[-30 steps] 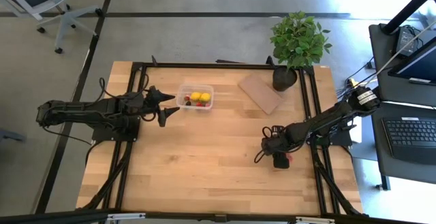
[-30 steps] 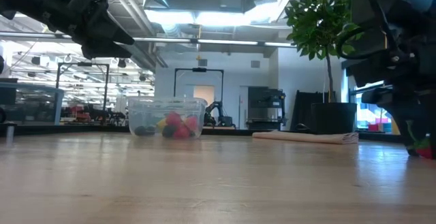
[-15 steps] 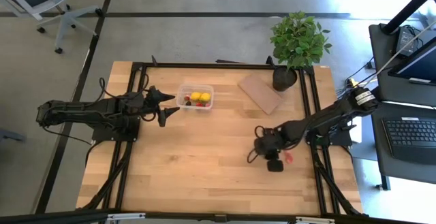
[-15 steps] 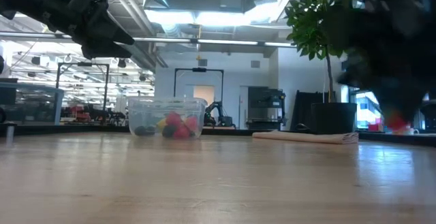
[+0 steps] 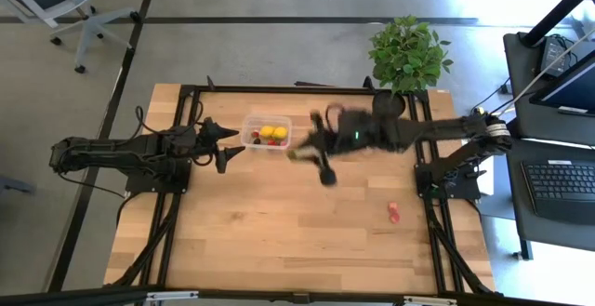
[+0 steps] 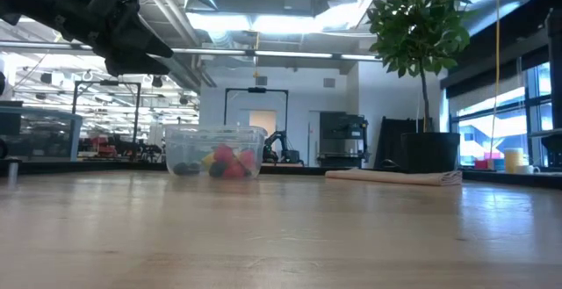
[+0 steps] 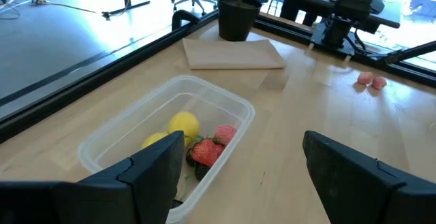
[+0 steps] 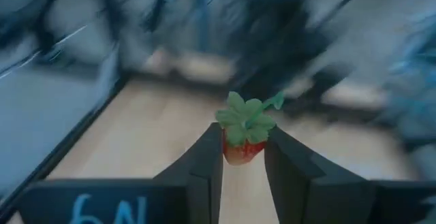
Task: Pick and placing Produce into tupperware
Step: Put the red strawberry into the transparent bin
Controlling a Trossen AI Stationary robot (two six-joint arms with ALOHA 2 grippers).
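Right now your right hand (image 8: 243, 157) is pinching a red strawberry (image 8: 243, 141) between its fingers as it carries it above the worktop (image 5: 279, 232) toward the tupperware (image 5: 266, 133), while your left hand (image 5: 227, 144), spread wide, waits beside that container, likely ready to steady it.

I'm seeing two dark, jointed arms trailing black cables; the left hand (image 7: 238, 176) is showing broad matte fingers, the right hand (image 8: 244, 157) slimmer dark ones.
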